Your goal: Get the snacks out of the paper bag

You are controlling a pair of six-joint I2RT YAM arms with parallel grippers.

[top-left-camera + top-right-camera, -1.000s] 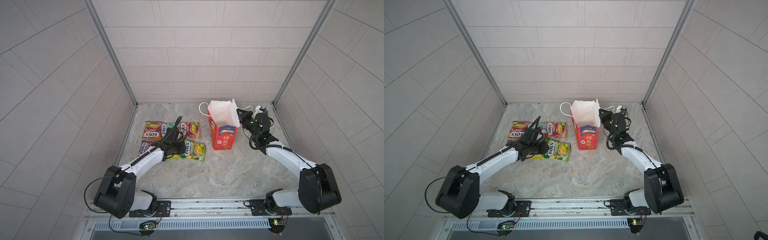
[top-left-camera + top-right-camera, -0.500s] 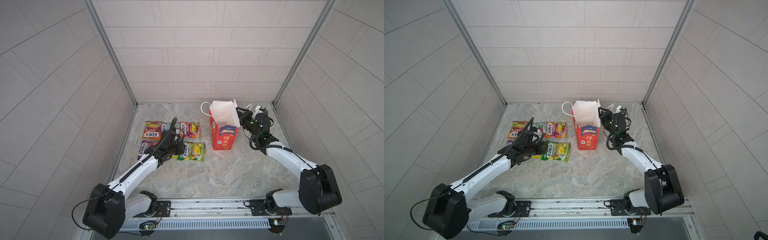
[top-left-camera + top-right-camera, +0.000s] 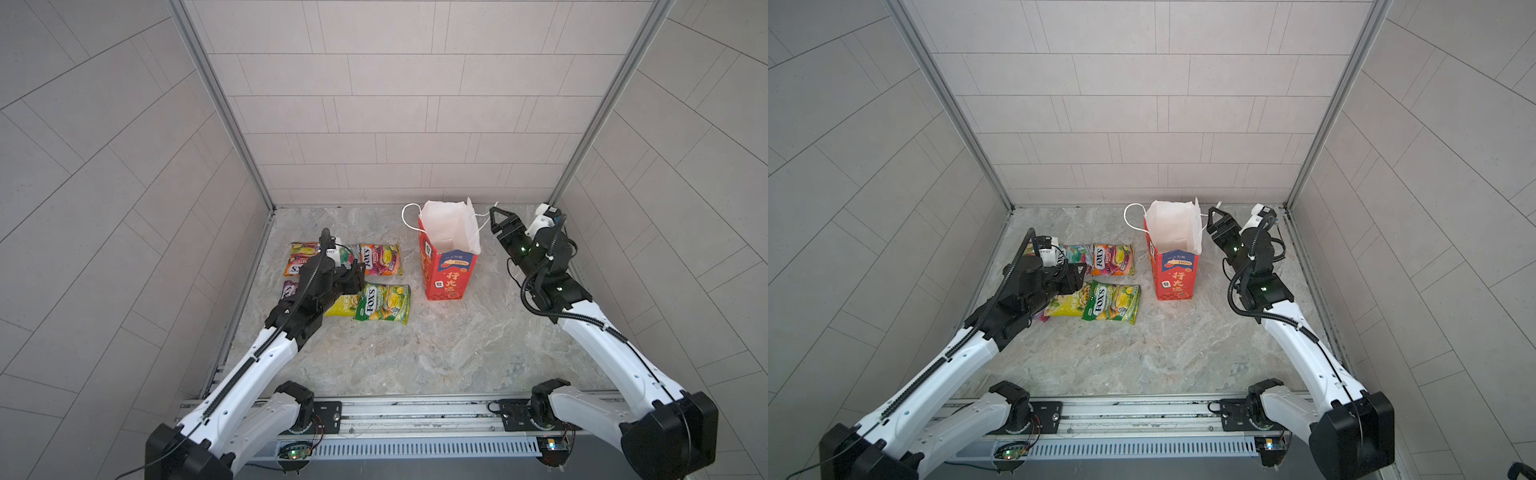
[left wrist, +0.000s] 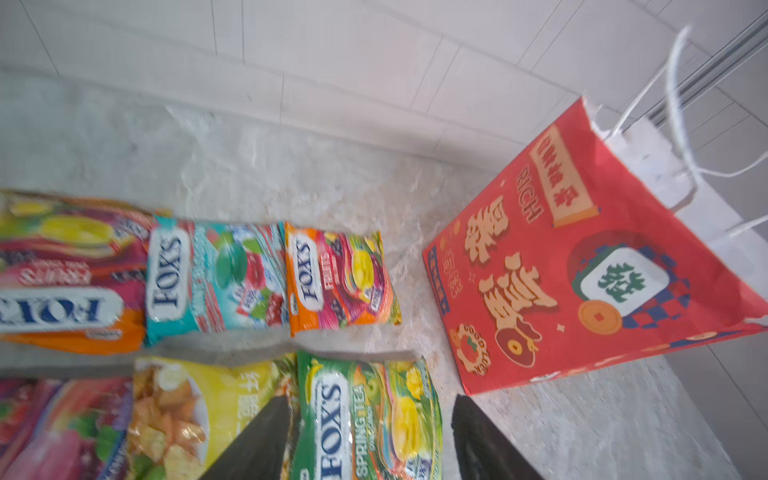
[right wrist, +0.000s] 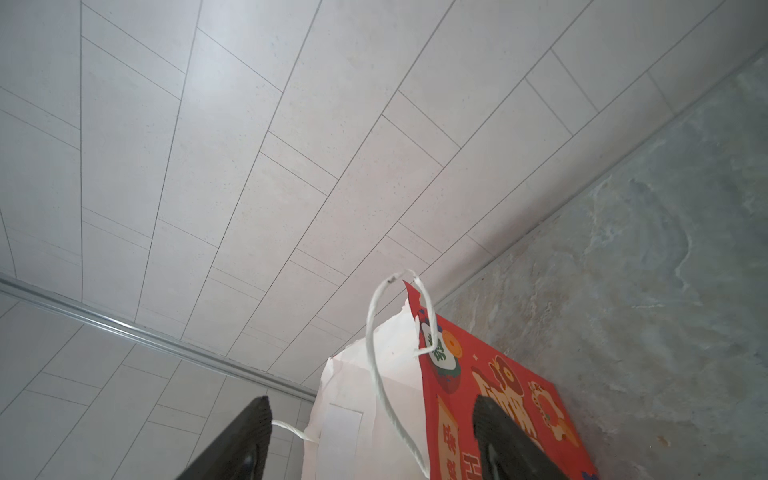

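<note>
Bag (image 3: 446, 274) stands upright on floor (image 3: 436, 353), right of centre. Snacks (image 3: 384, 259) lie flat in two rows left of it. Left gripper (image 4: 370, 401) gapes wide over green packet (image 4: 365, 432); right gripper (image 5: 372, 401) gapes wide beside bag's rim.

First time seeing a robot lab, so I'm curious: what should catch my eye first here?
The tall red paper bag with gold characters stands upright toward the back of the marble table, mouth open. Left of it, the bright glossy snacks lie flat in two rows. The left gripper hangs open over them; the right gripper is open beside the bag's white cord handle.
</note>
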